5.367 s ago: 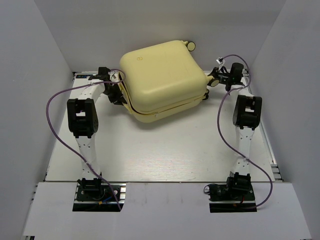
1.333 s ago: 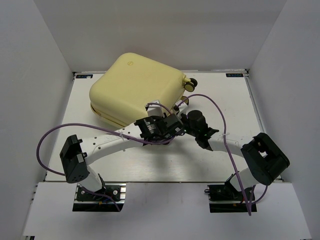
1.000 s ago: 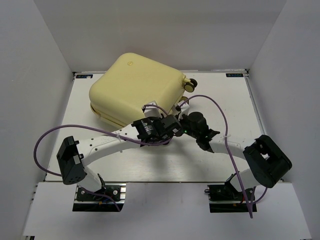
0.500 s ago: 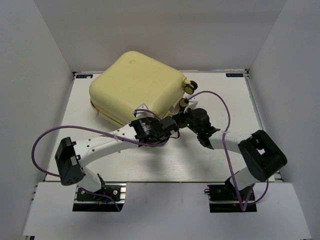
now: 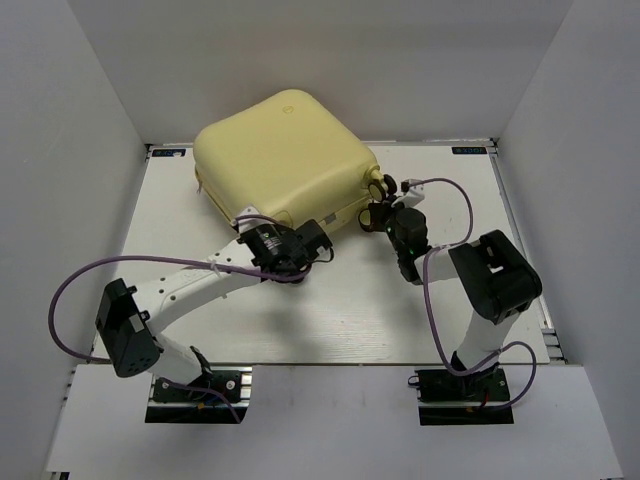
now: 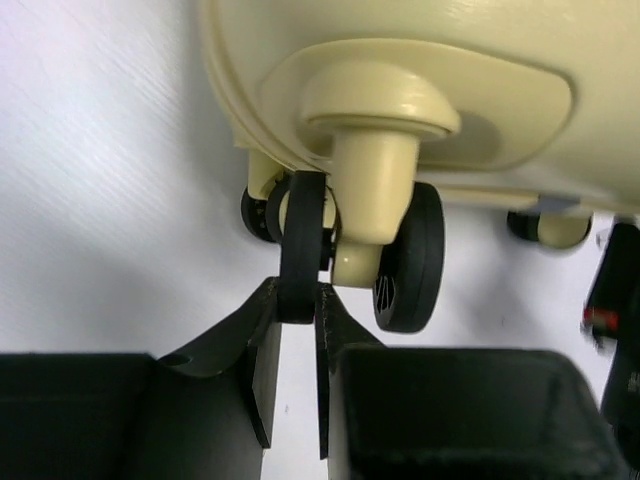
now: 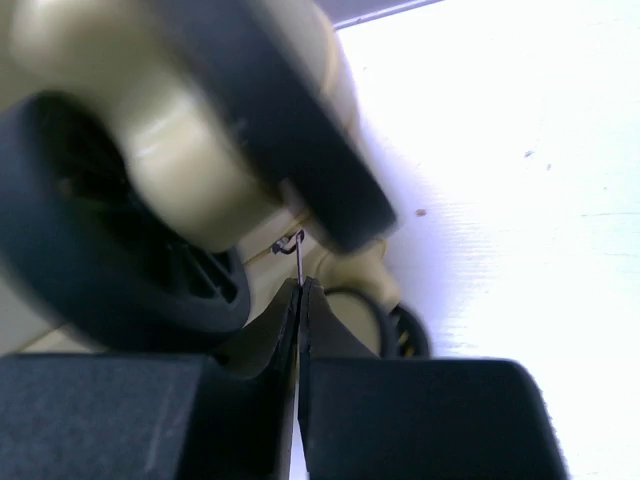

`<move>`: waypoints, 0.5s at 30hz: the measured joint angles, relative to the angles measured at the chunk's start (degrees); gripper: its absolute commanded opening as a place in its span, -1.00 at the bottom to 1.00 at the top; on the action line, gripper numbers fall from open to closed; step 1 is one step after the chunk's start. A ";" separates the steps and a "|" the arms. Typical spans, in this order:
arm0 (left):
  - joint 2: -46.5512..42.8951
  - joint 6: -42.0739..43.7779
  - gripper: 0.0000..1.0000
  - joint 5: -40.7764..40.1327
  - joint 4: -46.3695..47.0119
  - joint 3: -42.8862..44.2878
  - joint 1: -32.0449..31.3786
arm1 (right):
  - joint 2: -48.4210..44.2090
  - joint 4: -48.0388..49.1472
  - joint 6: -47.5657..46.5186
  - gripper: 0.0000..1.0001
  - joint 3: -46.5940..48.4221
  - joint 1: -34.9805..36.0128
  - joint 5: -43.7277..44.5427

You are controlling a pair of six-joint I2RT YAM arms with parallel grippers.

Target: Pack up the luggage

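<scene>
The luggage (image 5: 285, 155), a pale yellow hard-shell suitcase, lies closed at the back of the table. My left gripper (image 5: 322, 240) is at its near left corner. In the left wrist view the left gripper (image 6: 298, 300) is shut on one black wheel (image 6: 301, 240) of a twin caster; the other wheel (image 6: 410, 262) is free beside it. My right gripper (image 5: 373, 213) is at the suitcase's right side by another caster. In the right wrist view the right gripper (image 7: 300, 288) is shut on a thin metal zipper pull (image 7: 298, 258) under a blurred black-and-cream wheel (image 7: 150, 200).
White walls close the table (image 5: 440, 300) on the left, right and back. Purple cables (image 5: 440, 270) loop from both arms over the table. Both arm bases sit at the near edge.
The suitcase has turned and shifted toward the left. Both grippers moved with it, the left to the corner wheel, the right in against the right side.
</scene>
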 measured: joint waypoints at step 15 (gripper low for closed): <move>-2.89 3.69 -1.00 1.84 -0.15 -2.29 16.35 | 9.42 7.30 3.21 -1.00 7.52 -11.32 -26.56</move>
